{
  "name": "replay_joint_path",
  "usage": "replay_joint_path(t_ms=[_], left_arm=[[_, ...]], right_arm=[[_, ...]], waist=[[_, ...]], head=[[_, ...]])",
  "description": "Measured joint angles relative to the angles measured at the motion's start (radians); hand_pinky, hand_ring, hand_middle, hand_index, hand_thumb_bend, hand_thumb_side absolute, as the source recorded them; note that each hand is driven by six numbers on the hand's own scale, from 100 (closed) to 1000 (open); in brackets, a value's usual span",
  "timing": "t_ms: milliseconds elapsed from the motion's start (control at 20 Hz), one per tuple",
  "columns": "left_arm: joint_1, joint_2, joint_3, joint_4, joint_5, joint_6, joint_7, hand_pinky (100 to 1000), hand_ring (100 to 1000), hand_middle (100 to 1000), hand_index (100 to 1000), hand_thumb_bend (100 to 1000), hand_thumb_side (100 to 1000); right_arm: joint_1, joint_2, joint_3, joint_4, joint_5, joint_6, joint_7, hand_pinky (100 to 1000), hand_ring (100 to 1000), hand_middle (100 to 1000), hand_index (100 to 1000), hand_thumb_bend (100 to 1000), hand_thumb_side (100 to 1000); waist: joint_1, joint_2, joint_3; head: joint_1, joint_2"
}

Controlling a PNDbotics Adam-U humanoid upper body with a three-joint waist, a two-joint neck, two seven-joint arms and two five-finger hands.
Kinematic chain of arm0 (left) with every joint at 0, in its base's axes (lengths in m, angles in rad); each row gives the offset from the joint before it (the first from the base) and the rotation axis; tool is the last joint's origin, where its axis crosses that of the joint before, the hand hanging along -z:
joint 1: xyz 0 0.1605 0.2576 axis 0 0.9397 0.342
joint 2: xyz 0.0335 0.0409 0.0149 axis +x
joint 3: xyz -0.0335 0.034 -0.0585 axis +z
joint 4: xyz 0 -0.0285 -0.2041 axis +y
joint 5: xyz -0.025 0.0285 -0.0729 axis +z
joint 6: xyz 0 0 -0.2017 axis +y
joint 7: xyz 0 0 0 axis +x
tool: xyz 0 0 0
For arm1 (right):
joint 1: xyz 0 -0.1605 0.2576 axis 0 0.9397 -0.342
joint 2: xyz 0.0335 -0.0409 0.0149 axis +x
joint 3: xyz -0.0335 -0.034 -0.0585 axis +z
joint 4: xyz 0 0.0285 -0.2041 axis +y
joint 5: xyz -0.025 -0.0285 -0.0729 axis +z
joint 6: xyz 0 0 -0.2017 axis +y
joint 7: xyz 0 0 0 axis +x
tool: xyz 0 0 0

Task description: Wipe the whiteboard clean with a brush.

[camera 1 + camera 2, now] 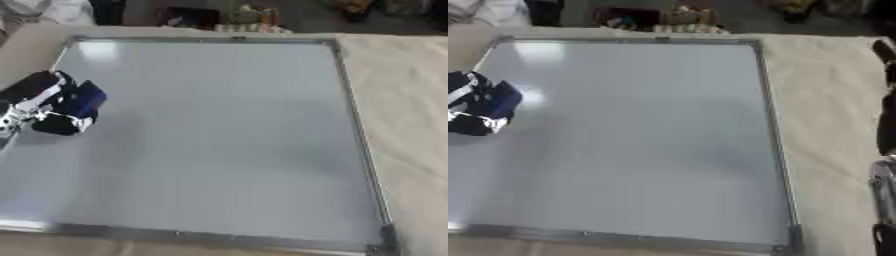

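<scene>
A large whiteboard (219,135) with a metal frame lies flat on the cloth-covered table and fills most of both views; its surface shows no marks that I can make out. My left hand (39,107) is over the board's left edge, fingers curled round a dark blue brush (85,99) that is held above the board. At the right border of the right eye view dark parts of my right arm (885,120) show; whether the hand itself is among them I cannot make out.
Beige cloth (407,100) covers the table to the right of the board and along its near edge. Several small cluttered items (249,17) lie beyond the table's far edge. A pale object (61,10) shows at the top left corner.
</scene>
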Motion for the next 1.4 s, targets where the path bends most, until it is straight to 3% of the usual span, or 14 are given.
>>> replay_joint_path(t_ms=[800,1100,1400], left_arm=[[-0.129,-0.086,0.111,0.256,-0.099,0.063,0.057,514,567,418,100,121,255],[-0.152,-0.099,0.129,0.297,-0.145,0.068,0.072,539,587,424,106,127,246],[-0.158,-0.101,0.130,0.305,-0.163,0.056,0.060,575,615,440,170,147,250]], right_arm=[[-0.008,-0.002,0.006,0.000,0.000,-0.005,0.004,919,935,695,878,217,1000],[-0.008,-0.002,0.006,0.000,0.000,-0.004,0.005,920,937,695,879,218,1000],[-0.008,-0.002,0.006,0.000,0.000,-0.002,0.005,921,938,694,881,216,1000]], waist=[[-0.008,0.016,-0.012],[-0.008,0.017,-0.013],[-0.008,0.017,-0.012]], head=[[0.020,-0.030],[0.021,-0.037],[0.022,-0.038]])
